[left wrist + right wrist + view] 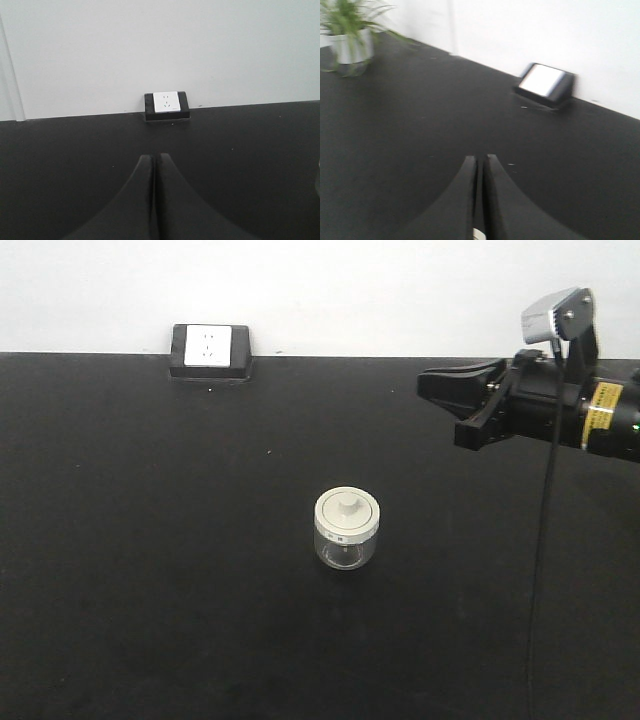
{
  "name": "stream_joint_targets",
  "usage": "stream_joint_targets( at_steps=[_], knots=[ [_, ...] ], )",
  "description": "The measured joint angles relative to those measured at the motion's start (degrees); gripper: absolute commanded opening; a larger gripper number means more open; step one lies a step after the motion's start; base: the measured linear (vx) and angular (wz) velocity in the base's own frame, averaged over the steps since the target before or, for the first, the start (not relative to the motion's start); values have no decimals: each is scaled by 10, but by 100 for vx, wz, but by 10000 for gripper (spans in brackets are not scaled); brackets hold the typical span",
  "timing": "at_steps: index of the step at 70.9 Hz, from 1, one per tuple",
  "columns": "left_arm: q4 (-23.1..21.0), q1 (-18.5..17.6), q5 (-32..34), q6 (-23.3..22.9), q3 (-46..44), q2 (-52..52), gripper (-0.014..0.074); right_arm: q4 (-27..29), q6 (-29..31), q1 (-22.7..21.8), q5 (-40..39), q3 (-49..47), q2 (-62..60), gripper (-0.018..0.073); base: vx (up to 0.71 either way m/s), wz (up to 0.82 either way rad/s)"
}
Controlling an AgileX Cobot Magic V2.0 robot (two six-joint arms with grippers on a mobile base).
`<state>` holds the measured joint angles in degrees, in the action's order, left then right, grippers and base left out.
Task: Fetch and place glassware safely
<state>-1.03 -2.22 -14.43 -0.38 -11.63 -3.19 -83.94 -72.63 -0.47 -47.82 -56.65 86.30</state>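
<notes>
The glassware point(346, 530), a small squat clear jar with a cream-white knobbed lid, stands upright in the middle of the black table point(150, 570). My right gripper point(425, 383) hovers at the far right, above and behind the jar and well apart from it, pointing left. In the right wrist view its fingers point(480, 157) are together with only a thin slit between them, holding nothing. A small white sliver point(478, 234) shows low in that slit; I cannot tell what it is. In the left wrist view my left gripper point(152, 156) is shut and empty. Only a sliver of the jar shows at the right edge of that view.
A black-and-white wall socket box point(210, 351) sits at the table's back edge against the white wall, and it also shows in both wrist views point(167, 105) point(545, 84). A potted green plant point(350, 40) stands at the far left of the right wrist view.
</notes>
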Motion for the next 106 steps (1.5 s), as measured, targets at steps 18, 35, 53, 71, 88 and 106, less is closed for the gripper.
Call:
stream_joint_targets(
  at_steps=[18,35,53,71,88,106],
  knots=[
    [0,0,0,0,0,0,-7,73,-3,0,161,89,-99,-2,0,0],
    [0,0,0,0,0,0,-7,102,-3,0,284,148,-187,-2,0,0],
    [0,0,0,0,0,0,-7,105,-2,0,370,189,-265,-2,0,0],
    [0,0,0,0,0,0,-7,78,6,0,391,245,-367,-2,0,0],
    [0,0,0,0,0,0,-7,70,6,0,422,321,-481,-1,0,0],
    [0,0,0,0,0,0,-7,70,6,0,424,396,-605,-1,0,0]
  ],
)
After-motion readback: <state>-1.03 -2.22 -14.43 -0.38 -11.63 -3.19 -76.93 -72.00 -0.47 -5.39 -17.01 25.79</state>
